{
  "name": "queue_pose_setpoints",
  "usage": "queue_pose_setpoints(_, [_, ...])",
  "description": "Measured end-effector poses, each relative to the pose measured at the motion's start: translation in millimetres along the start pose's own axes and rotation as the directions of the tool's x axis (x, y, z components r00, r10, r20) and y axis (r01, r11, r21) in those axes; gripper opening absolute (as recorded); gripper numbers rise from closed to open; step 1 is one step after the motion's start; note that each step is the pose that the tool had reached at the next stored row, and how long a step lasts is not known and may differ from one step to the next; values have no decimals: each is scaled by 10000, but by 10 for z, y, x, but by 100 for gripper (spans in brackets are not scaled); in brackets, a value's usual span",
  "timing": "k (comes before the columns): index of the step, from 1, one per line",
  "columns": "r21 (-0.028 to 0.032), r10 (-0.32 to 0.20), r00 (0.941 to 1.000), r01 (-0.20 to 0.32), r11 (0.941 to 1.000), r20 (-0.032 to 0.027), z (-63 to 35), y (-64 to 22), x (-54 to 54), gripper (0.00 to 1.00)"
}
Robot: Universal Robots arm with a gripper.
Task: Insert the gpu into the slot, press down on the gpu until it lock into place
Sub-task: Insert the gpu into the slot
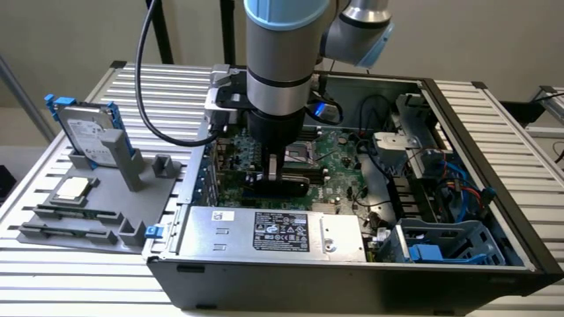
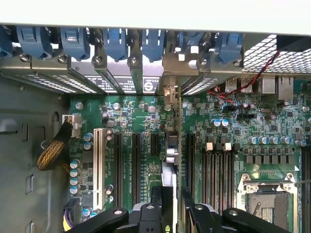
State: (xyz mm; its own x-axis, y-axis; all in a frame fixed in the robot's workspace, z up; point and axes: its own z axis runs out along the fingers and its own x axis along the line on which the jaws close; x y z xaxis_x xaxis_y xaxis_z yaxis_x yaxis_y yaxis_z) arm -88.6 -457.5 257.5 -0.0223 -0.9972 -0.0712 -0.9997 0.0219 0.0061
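One arm reaches straight down into an open computer case (image 1: 352, 284) that lies on a slatted metal desk (image 1: 88, 277). Its hand (image 1: 273, 177) is partly open, the two fingers (image 2: 156, 206) on either side of the gpu (image 1: 286, 189) at its top edge but not yet gripping it. In the wrist view the hand (image 2: 171, 204) straddles the gpu (image 2: 168, 174), which appears edge-on as a thin upright strip. It runs across the green motherboard (image 2: 141, 116) to the row of metal rear brackets (image 2: 121, 82).

The card stands parallel to the black expansion connectors (image 2: 136, 167) and the white PCI connector (image 2: 99, 167) on one side. The memory sockets (image 2: 214, 170) and the square processor socket (image 2: 265, 204) lie on the other.

In the exterior view the gpu sits low over the board, just behind the silver labelled power-supply box (image 1: 273, 231). Whether its lower edge is seated in the slot, I cannot tell.

At the exterior view's left, right beside the case, a grey fixture tray (image 1: 97, 198) holds a hard drive (image 1: 84, 129) upright.
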Motion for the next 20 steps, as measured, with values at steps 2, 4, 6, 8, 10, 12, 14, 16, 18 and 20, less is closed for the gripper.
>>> queue_pose_setpoints(2, [0,-4,10000,4,10000,0,5,0,0,26])
queue_pose_setpoints(4, [-1,-9,10000,9,10000,-1,9,0,1,26])
queue_pose_setpoints(6, [-3,-14,10000,14,10000,-2,12,0,1,26])
queue_pose_setpoints(8, [-1,-17,10000,17,10000,-2,14,0,1,26])
queue_pose_setpoints(10, [0,-17,10000,17,10000,2,15,0,1,27])
queue_pose_setpoints(12, [0,-18,10000,18,10000,2,14,0,1,34])
queue_pose_setpoints(14, [-1,-18,10000,18,10000,1,1,0,0,34])
queue_pose_setpoints(16, [-1,-17,10000,17,10000,1,-41,0,-3,34])
queue_pose_setpoints(18, [-2,-17,10000,17,10000,0,-100,1,-7,34])
queue_pose_setpoints(20, [-9,-18,10000,18,10000,1,-160,1,-11,34])
